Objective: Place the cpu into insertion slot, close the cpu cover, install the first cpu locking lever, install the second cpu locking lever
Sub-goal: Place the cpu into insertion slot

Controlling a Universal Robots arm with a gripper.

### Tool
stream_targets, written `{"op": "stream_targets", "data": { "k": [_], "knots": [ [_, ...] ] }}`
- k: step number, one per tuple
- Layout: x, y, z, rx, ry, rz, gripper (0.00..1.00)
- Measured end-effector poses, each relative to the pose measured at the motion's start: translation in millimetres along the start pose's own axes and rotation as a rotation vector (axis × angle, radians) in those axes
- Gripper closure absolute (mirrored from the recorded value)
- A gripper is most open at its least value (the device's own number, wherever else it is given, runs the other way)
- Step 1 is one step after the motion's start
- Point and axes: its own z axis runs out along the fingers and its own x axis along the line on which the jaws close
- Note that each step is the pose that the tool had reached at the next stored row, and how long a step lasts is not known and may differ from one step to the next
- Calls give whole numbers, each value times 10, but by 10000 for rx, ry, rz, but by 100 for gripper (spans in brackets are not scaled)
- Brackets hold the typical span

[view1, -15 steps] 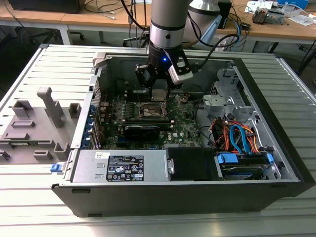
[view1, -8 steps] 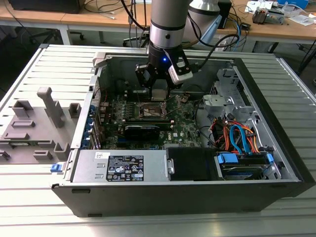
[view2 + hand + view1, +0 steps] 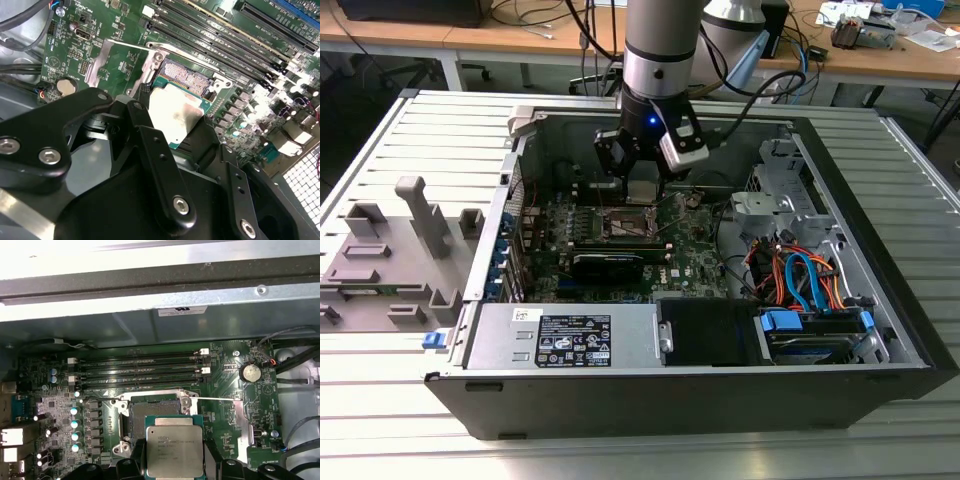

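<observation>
Where the hand (image 3: pixel 642 195) grips, both wrist views show the cpu (image 3: pixel 175 445).

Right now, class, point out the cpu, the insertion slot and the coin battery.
cpu (image 3: pixel 175 445): first wrist view, middle of its metal top.
insertion slot (image 3: pixel 157 408): first wrist view, bare dark part beside the cpu.
coin battery (image 3: pixel 249 372): first wrist view, its round silvery face.
</observation>
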Motion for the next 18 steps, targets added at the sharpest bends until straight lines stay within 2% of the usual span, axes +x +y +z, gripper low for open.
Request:
{"op": "stream_targets", "data": {
  "k": [9, 18],
  "knots": [
    [0, 0, 4, -10, -20, 583, 45],
    [0, 0, 8, -16, -32, 943, 45]
  ]
}}
